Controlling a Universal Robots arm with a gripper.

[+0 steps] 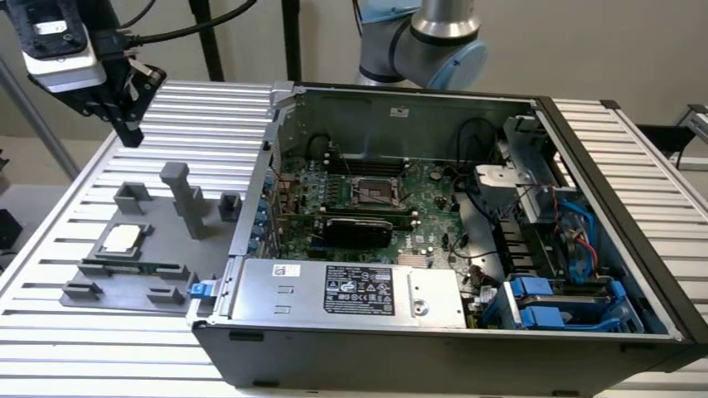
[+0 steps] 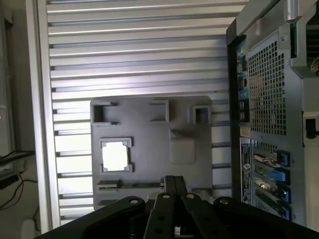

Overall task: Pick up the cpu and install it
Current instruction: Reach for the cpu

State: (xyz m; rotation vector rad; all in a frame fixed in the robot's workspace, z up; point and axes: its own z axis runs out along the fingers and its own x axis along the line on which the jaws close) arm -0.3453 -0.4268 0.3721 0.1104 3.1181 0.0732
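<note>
The cpu is a small silvery square chip lying flat in a recess of a grey holder plate on the slatted table, at the exterior view's left. My gripper hangs high above the table's far left corner, well apart from the cpu, with its fingers pressed together and nothing between them. In the wrist view the cpu shines pale in its frame on the holder plate, and the shut gripper points down beside it. The square socket sits on the green motherboard inside the open computer case.
The open computer case fills the middle and right of the table, its rear panel beside the plate. A green memory stick lies on the plate's near edge. A grey post stands upright on the plate. Slatted table surrounds it.
</note>
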